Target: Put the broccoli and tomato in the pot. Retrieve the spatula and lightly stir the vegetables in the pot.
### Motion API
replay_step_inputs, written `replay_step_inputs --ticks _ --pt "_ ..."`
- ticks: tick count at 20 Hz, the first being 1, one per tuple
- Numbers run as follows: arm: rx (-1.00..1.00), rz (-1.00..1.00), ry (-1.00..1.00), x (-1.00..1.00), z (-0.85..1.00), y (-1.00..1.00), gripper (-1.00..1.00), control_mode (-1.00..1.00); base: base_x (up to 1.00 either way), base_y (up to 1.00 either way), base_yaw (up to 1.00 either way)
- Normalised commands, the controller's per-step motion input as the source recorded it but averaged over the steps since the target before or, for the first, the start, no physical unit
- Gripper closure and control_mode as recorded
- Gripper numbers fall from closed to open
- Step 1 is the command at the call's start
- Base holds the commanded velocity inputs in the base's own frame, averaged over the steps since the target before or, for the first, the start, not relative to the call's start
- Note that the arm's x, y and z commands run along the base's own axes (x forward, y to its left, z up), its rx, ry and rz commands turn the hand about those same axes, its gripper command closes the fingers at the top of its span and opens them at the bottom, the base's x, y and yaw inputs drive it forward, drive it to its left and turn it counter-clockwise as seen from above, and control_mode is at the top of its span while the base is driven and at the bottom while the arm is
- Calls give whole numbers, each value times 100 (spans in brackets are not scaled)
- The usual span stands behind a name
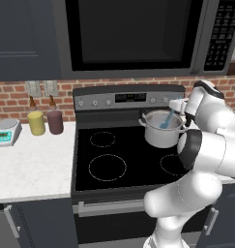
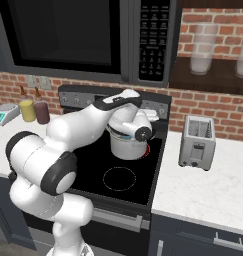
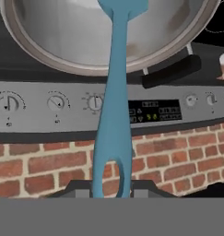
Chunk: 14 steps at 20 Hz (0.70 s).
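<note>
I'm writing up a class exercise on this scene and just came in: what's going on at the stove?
The robot's tool is shut on the handle of the light-blue spatula, whose blade reaches down into the steel pot on the stove's back right burner. It looks like the stirring step. The pot's contents can't be made out.

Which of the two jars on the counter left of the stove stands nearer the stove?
The maroon jar. It stands right beside the stove's edge, while the yellow jar sits on its far side, toward the scale.
</note>
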Motion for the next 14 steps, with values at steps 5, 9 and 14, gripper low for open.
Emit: replay_step_inputs --ticks 5,9,14 --pt "17 0 0 1 -1 -7 100 -100 0 0 0" --pt "17 0 0 1 -1 -5 100 -100 0 0 0" --pt "6 0 0 24 -37 0 100 -100 0 0 0"
